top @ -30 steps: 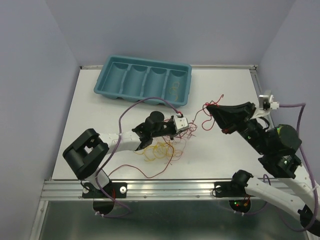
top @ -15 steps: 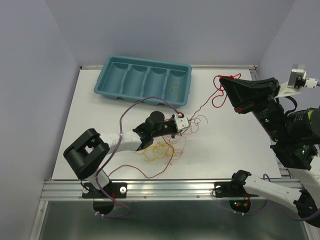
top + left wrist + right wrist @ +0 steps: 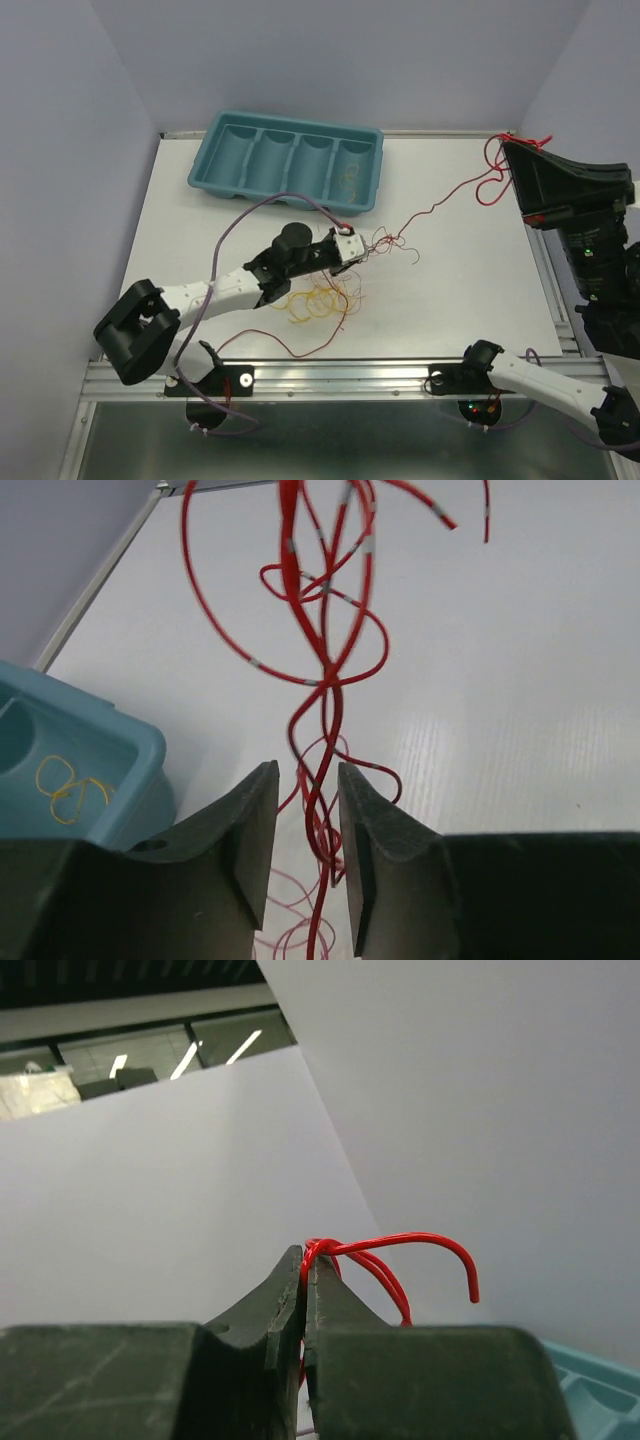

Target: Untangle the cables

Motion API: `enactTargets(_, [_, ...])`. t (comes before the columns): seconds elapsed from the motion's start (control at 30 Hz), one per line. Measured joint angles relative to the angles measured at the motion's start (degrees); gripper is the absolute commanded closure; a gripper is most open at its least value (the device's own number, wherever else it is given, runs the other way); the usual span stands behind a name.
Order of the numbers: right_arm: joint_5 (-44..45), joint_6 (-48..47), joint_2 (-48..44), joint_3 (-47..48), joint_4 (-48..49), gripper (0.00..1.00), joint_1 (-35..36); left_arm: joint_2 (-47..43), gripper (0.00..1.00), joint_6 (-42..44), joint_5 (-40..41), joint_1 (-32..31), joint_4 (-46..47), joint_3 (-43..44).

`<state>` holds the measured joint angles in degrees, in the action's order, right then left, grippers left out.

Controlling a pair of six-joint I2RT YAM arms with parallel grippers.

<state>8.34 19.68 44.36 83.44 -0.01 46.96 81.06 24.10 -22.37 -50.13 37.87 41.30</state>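
A tangle of thin yellow and orange cables (image 3: 315, 300) lies on the white table, with red cables (image 3: 385, 243) curling at its far side. My left gripper (image 3: 352, 247) sits at that red clump. In the left wrist view its jaws (image 3: 307, 770) stand a little apart, with several red cables (image 3: 325, 660) running between them. My right gripper (image 3: 512, 145) is raised at the far right corner, shut on the end of one red cable (image 3: 440, 205), which stretches back to the clump. The right wrist view shows the pinched red cable (image 3: 411, 1236) at its fingertips (image 3: 304, 1255).
A teal four-compartment tray (image 3: 215, 175) stands at the back of the table, with a yellow cable (image 3: 347, 180) coiled in its right compartment; both show in the left wrist view (image 3: 120, 750). A dark red cable (image 3: 300, 350) loops near the front edge. A metal rail (image 3: 330, 375) runs along the front.
My right gripper has risen and swung to the far right corner, drawing the red cable out of the tangle into a long line. The left arm's elbow has shifted left; its gripper stayed at the clump.
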Motion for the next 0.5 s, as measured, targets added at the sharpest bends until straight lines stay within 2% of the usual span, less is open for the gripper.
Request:
enactTargets(0.1, [2.93, -0.31, -3.89, -3.08, 3.19, 0.99, 0.00, -6.38, 0.60, 1.03, 0.07, 0.13, -2.89, -2.84])
enactTargets(0.13, [3.74, -0.46, -4.26, -3.52, 4.04, 0.99, 0.00, -8.07, 0.68, 1.29, 0.04, 0.13, -3.37, -3.48])
enactTargets(0.17, [4.55, -0.57, -4.37, -4.02, 4.94, 0.99, 0.00, -10.21, 0.80, 1.60, 0.07, 0.13, -3.82, -4.13])
enactTargets(0.33, [6.56, -0.90, -3.13, -6.73, 5.53, 0.99, 0.00, -17.38, 0.78, 3.10, 0.00, 0.31, -4.98, -6.25])
enactTargets(0.4, [8.24, -0.94, -2.73, -8.02, 5.27, 0.99, 0.00, -18.80, 0.98, 3.50, 0.15, 0.48, -5.60, -6.58])
enactTargets(0.5, [10.82, -1.20, -3.48, -9.97, 5.16, 0.99, 0.00, -20.39, 1.00, 3.87, 0.42, 1.16, -6.34, -7.17])
